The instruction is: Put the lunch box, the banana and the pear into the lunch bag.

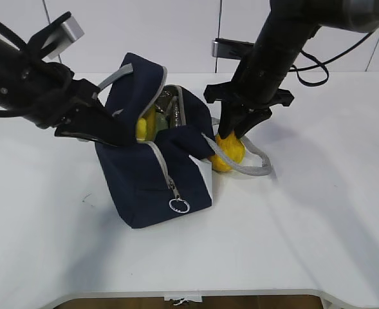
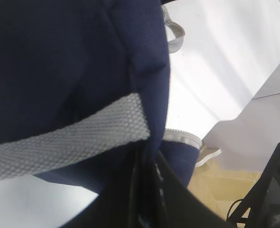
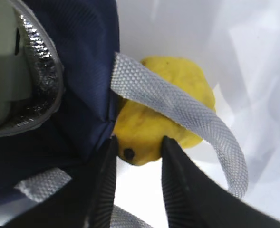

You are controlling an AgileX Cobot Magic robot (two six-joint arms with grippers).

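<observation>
Right wrist view is showing the right gripper [image 3: 139,153] closing its two dark fingers [image 3: 180,185] around the lower end of the pear [image 3: 166,111], apparently touching it on both sides, though a firm hold cannot be told yet. The pear is lying on the white table [image 1: 318,212] just beside the lunch bag [image 1: 152,168], a little right of the table's centre, with one grey handle [image 3: 178,111] draped across its top. That strap is looking likely to snag on the lift, so a grasp across the fruit's widest part, drawn out from under the loop, seems wisest. The pear is looking firm, rounded and fairly smooth, liable to roll or slip, and bruisable under hard pressure. In the bag's open mouth the banana [image 1: 145,125] and the lunch box [image 3: 2,71] are already sitting. At the bag's left side the left gripper [image 1: 89,129] is clenched on the fabric, holding the mouth open.
</observation>
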